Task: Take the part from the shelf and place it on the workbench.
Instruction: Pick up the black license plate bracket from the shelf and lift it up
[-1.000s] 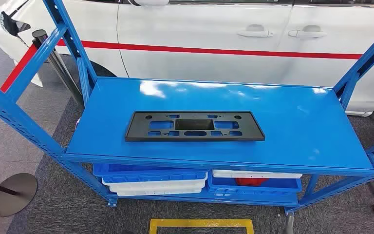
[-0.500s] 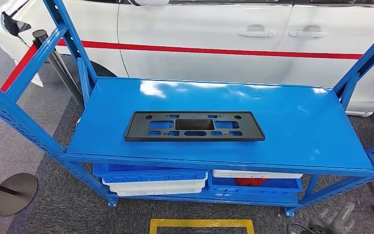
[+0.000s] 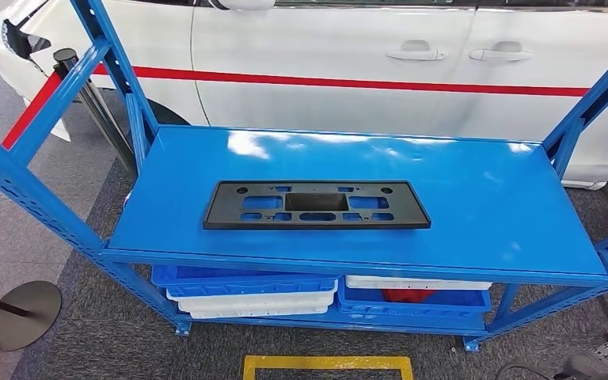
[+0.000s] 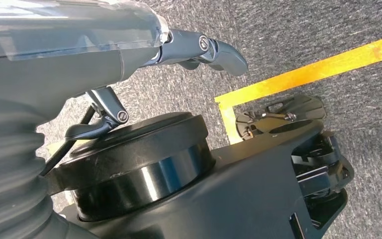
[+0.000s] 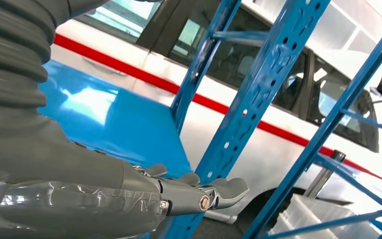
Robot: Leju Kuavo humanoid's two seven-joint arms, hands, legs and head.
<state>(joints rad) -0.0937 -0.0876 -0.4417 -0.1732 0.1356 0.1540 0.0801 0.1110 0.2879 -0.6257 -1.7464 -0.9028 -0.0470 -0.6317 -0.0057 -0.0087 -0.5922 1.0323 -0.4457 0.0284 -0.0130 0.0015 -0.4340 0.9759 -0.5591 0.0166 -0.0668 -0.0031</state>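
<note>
Black stiff plastic, the part (image 3: pixel 316 205) is best gripped at its long edges, well beyond the empty, spread right hand (image 5: pixel 199 191).

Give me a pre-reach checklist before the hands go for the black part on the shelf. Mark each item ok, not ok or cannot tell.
1. Black part lies flat on the blue shelf, nothing on it: ok.
2. Shelf space around the part is free of other things: ok.
3. Right hand holds nothing, fingers extended: ok.
4. Left hand holds nothing, hanging over the carpet: ok.
5. Right hand's path past the blue upright close beside it: cannot tell.
6. Hands raised to shelf height: not ok.
</note>
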